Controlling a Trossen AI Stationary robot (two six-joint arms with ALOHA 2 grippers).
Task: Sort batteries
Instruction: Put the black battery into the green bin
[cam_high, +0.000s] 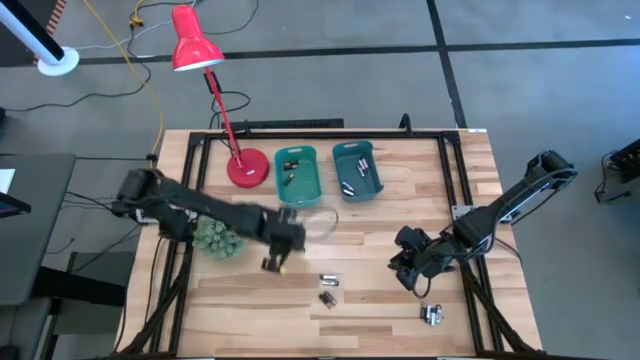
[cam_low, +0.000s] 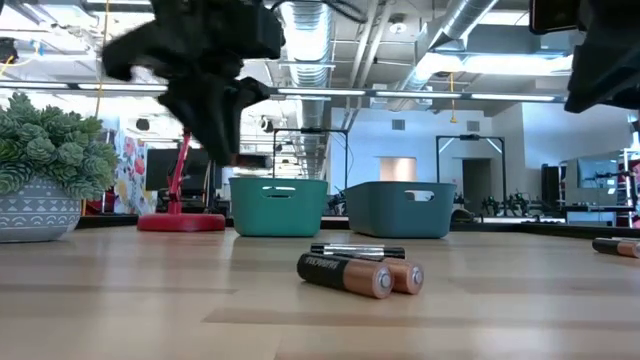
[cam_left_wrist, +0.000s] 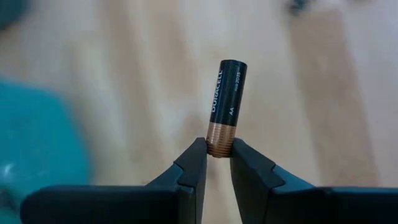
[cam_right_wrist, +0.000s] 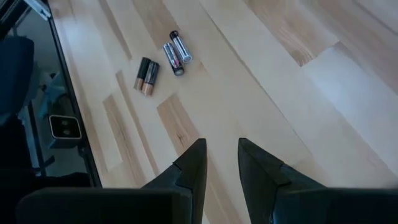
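Item: left gripper (cam_left_wrist: 217, 155) is clamping 1 battery (cam_left_wrist: 225, 106) by its copper end, above the desk (cam_high: 380, 300), short of 2 teal bins (cam_high: 296, 172). Handling: keep the grip firm while carrying to the bin. Right gripper (cam_right_wrist: 221, 165): standing apart, holding nothing.

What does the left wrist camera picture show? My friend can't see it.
The left gripper pinches a black and copper Duracell AA battery by its copper end, above a blurry wooden table. A blurred teal shape sits at one edge.
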